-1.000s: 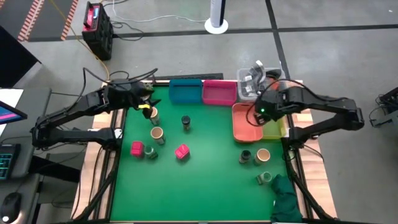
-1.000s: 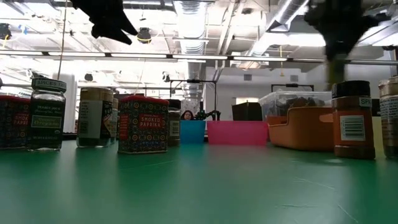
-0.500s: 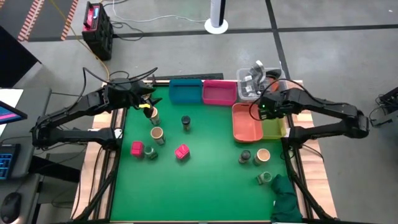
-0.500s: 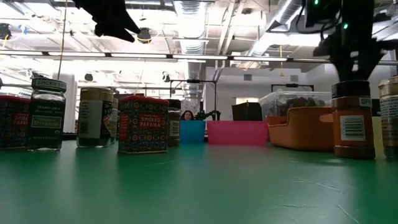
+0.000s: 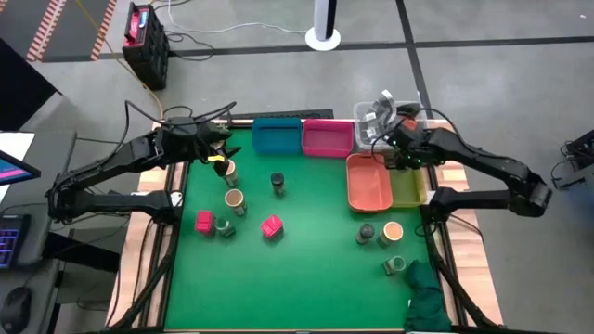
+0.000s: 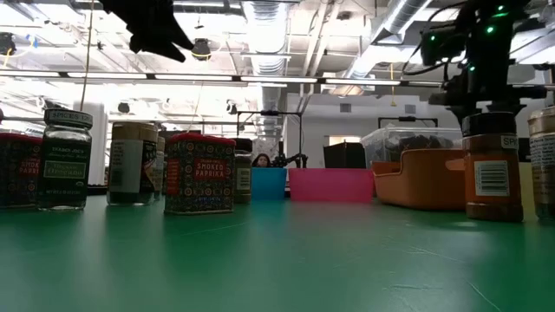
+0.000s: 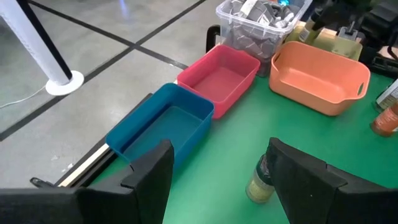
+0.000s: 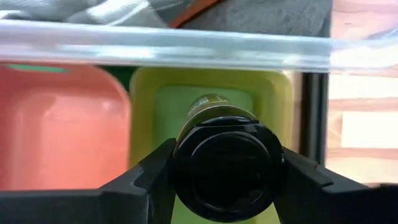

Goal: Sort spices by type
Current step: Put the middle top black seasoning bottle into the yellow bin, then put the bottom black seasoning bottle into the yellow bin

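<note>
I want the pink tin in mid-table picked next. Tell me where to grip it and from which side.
Grip the pink tin across two opposite flat sides, coming straight down from above. It stands alone on the table, rotated slightly in the high view, so turn the wrist to match its faces. The left gripper looks nearer; the right gripper holds a jar.

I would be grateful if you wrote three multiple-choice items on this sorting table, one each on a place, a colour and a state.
1. The right gripper is above which bin?
A. the blue rectangular bin
B. the yellow-green rectangular bin
C. the pink rectangular bin

2. Which colour is the bin beside the clear tub of grey metal parts?
A. orange
B. black
C. white

3. The left gripper is
A. shut on a tin
B. shut on a bin's rim
C. open

Key: 1 B, the right wrist view shows yellow-green beneath the dark-lidded jar it grips. 2 A, the orange rectangular bin adjoins it. 3 C, nothing sits between its spread fingers.
</note>
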Controlling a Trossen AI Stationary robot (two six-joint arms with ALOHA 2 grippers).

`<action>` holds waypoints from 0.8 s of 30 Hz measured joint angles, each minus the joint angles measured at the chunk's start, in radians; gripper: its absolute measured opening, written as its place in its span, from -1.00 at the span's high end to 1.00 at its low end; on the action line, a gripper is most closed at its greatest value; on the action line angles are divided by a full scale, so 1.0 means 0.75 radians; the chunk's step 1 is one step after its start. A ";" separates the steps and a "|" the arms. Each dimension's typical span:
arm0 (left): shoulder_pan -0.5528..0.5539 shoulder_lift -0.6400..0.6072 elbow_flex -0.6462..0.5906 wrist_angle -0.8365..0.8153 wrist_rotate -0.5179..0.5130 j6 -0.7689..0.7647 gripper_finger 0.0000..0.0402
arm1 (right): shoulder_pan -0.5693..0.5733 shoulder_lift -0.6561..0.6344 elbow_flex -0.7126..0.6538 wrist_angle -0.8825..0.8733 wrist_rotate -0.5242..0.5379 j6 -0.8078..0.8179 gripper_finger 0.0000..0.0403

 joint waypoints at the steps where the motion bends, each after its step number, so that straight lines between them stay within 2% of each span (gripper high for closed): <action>1: 0.000 0.000 0.000 -0.001 0.000 0.000 -0.21 | -0.018 0.011 -0.001 0.010 -0.003 -0.016 -0.14; 7: 0.000 0.000 0.000 -0.003 0.001 -0.001 -0.21 | -0.072 0.079 -0.001 0.041 -0.057 -0.087 -0.16; 12: 0.000 0.000 0.000 -0.047 0.004 -0.002 -0.21 | -0.113 0.121 -0.001 0.094 -0.169 -0.204 -0.34; 17: 0.001 0.001 0.000 -0.074 0.007 -0.001 -0.21 | -0.116 0.140 -0.001 0.097 -0.178 -0.216 -0.49; 24: 0.001 -0.001 0.000 -0.093 0.019 -0.004 -0.21 | -0.115 0.104 0.030 0.009 -0.179 -0.233 -0.54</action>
